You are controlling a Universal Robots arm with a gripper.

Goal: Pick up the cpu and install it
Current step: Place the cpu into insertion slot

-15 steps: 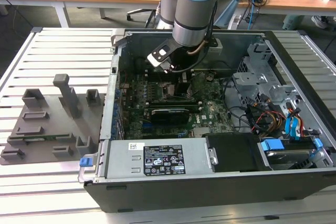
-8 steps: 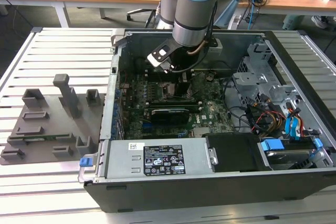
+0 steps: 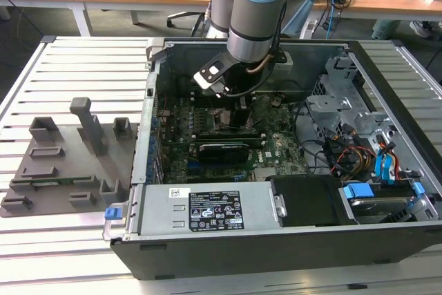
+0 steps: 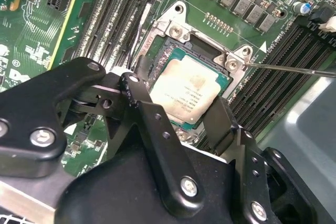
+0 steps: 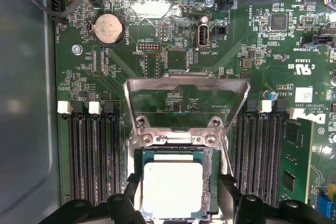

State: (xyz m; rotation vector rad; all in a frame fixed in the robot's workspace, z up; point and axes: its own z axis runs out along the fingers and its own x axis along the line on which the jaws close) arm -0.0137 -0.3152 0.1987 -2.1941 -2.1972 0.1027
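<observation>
Arm reaches into the open PC case (image 3: 276, 257), wrist over the motherboard (image 3: 276, 150). We see the cpu (image 5: 173, 190) lying flat in the socket (image 5: 178, 139), metal top up, in both wrist views. Gripper (image 4: 178, 98) sits right above it with fingers (image 4: 134, 90) apart, one on each side of the chip. We see a gap between chip and finger on at least one side, so nothing is clamped. Load plate (image 5: 186, 90) is flipped up and open, and its thin lever (image 4: 294, 70) sticks out sideways. Memory slots (image 5: 89, 156) flank the socket on both sides. Grey tray (image 3: 62, 170) with upright blocks lies outside the case on the exterior view's left, well apart.
</observation>
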